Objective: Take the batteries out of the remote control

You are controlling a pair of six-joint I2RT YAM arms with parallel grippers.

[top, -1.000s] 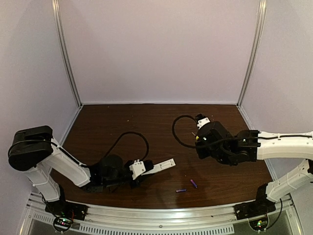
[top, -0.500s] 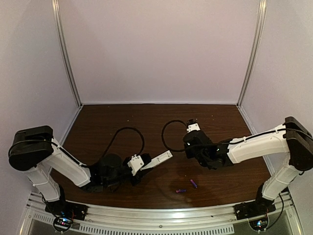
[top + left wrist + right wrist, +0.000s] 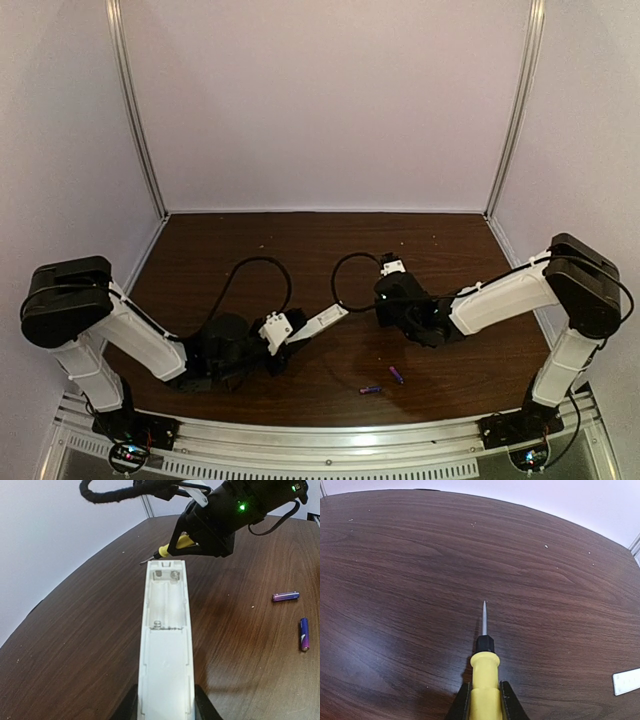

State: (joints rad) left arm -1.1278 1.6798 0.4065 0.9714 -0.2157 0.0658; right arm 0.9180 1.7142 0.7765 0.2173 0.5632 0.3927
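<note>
We are gripping the remote at frame centre in the left jaws, its bay empty and both batteries lying on the surface at right, so we are aiming to hold the screwdriver, clamped in the right jaws, off the remote's far end.

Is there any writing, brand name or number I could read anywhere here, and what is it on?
None can be read.
The remote control shows its open white back with no lettering.
The batteries are too small and blurred for any print.
The screwdriver handle is plain yellow.
</note>
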